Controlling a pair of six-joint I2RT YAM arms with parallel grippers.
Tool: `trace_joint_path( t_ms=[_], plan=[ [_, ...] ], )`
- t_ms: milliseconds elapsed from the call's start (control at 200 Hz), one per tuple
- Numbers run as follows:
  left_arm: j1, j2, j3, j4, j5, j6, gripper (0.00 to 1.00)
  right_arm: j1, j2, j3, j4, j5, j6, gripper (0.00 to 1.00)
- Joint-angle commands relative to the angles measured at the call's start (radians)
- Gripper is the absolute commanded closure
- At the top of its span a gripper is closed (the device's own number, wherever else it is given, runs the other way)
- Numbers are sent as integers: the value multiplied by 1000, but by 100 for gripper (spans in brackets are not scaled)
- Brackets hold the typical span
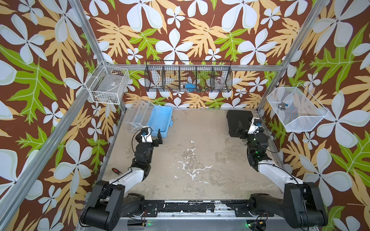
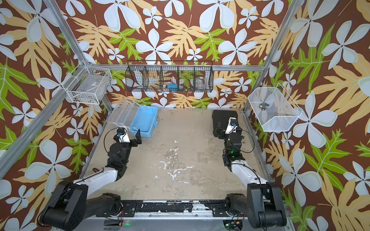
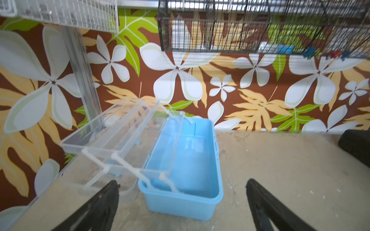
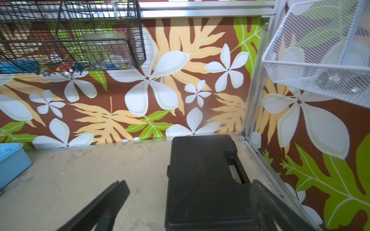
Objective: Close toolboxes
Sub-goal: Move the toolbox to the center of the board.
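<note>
Left wrist view shows the toolbox (image 3: 180,170) open at the far left corner of the desk (image 3: 280,170), with its transparent lid (image 3: 104,136) thrown back toward the wall. The left gripper (image 3: 182,183) hovers just before it, jaws wide apart and empty. I judge the closing is not yet begun; the next move must catch the lid and swing it over. The right gripper (image 4: 189,184), jaws also apart, hangs over the black case (image 4: 200,170). The latches and handle are hard to make out.

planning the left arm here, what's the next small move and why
Probably ease the open, empty left gripper towards the transparent hinged lid, swung back beside the rectangular light blue plastic toolbox, which stands open.
</note>
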Motion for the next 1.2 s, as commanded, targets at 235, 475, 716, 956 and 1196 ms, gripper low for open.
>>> trace_joint_path(
  t_ms=[235,475,716,956,1196],
  plan=[
    [-46,224,402,-472,82,-89,4,109,-48,128,-649,-61,140,4],
    [-49,509,621,-529,175,-116,8,114,-95,115,-732,-85,132,4],
    [-52,715,810,-669,103,-136,8,114,-85,116,-745,-79,121,4],
    [-77,744,795,-706,115,-190,9,114,-80,117,-748,-86,120,4],
    [-137,696,725,-703,216,-236,11,114,-82,113,-751,-96,122,4]
  ],
)
